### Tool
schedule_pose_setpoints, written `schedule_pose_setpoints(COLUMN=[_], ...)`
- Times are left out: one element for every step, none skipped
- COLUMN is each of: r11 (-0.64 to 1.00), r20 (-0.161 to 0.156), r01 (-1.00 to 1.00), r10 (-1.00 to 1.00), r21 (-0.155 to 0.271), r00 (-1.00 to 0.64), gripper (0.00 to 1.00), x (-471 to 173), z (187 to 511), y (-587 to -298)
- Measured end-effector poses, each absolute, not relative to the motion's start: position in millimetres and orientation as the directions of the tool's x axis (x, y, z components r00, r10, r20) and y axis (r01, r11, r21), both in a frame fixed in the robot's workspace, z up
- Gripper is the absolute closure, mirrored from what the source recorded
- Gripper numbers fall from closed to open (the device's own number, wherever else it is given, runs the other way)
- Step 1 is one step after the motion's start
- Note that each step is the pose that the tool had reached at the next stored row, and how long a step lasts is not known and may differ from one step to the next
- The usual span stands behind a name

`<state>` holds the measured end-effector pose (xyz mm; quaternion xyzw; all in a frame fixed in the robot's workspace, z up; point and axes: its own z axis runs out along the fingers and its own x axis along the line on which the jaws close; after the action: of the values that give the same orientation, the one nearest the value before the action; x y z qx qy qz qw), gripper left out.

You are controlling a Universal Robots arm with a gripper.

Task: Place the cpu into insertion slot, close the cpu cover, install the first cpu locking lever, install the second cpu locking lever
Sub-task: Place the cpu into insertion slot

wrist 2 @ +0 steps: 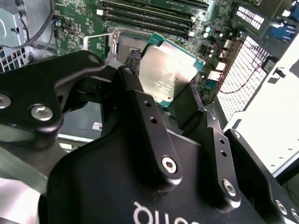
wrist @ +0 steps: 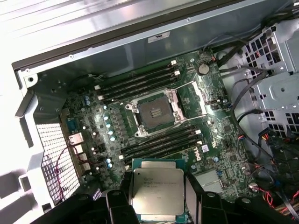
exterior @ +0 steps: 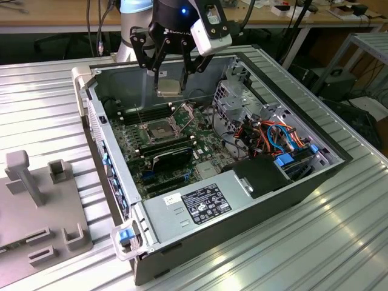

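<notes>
The hand point(exterior: 170, 74), clamped on the cpu point(wrist: 158, 189), hangs over the open computer case point(exterior: 242, 221), holding the chip flat, well above the empty insertion slot point(wrist: 154, 112). This looks like step one, placing, which calls for squaring chip to socket.
</notes>
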<state>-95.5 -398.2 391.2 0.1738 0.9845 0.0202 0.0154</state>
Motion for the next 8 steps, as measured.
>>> schedule_pose_setpoints(r11=[0.935, 0.931, 0.926, 0.922, 0.917, 0.914, 0.91, 0.907], r20=[-0.023, -0.023, -0.023, -0.023, -0.023, -0.023, -0.023, -0.023], r01=[0.352, 0.362, 0.376, 0.386, 0.397, 0.404, 0.412, 0.418], r10=[0.353, 0.364, 0.377, 0.387, 0.398, 0.406, 0.413, 0.42], r21=[0.045, 0.045, 0.045, 0.045, 0.045, 0.045, 0.045, 0.045], r00=[-0.935, -0.931, -0.926, -0.922, -0.917, -0.914, -0.91, -0.907], gripper=[0.46, 0.46, 0.46, 0.46, 0.46, 0.46, 0.46, 0.46], x=[-95.5, -95.5, -95.5, -95.5, -95.5, -95.5, -95.5, -95.5], z=[391.2, 391.1, 391.0, 390.9, 390.8, 390.8, 390.7, 390.6], y=[-398.2, -398.2, -398.2, -398.2, -398.2, -398.2, -398.2, -398.2])
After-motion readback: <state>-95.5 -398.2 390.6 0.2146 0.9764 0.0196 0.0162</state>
